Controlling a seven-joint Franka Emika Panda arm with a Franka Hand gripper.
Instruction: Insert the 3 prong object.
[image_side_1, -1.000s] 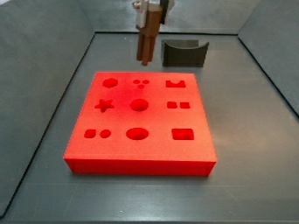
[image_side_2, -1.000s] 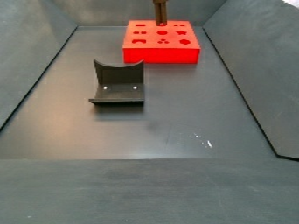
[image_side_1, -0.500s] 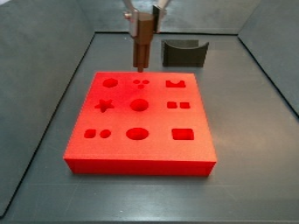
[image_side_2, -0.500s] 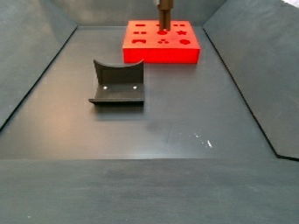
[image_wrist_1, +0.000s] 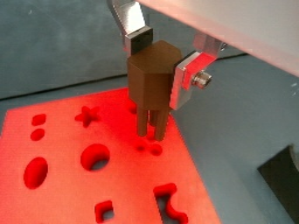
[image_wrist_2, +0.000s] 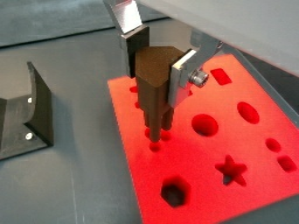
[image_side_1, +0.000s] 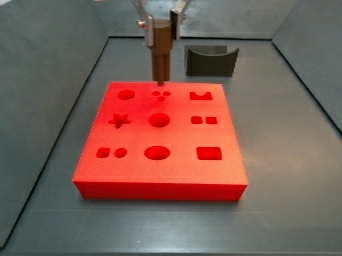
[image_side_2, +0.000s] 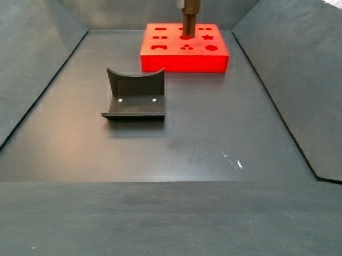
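My gripper (image_side_1: 160, 20) hangs over the far edge of the red block (image_side_1: 181, 135) and is shut on the 3 prong object (image_side_1: 160, 52), a brown wooden piece held upright with its thin prongs down. In both wrist views the silver fingers (image_wrist_1: 187, 74) clamp its body (image_wrist_1: 149, 83) (image_wrist_2: 158, 92). The prong tips sit just above the group of three small holes (image_side_1: 160, 95) (image_wrist_2: 158, 142) in the block's far row. I cannot tell whether they touch. The gripper (image_side_2: 190, 5) and the piece (image_side_2: 190, 20) also show above the block (image_side_2: 187, 64) in a side view.
The block's top has several other shaped holes, including a star (image_side_1: 119, 121) and a square (image_side_1: 209, 153). A dark grey curved holder (image_side_1: 210, 60) (image_side_2: 134, 95) stands on the floor beside the block. Grey sloping walls (image_side_1: 54, 120) enclose the floor.
The gripper has carried the brown piece left and slightly down, from over the block's far edge to right above the three small holes. It slowed in the last half second.
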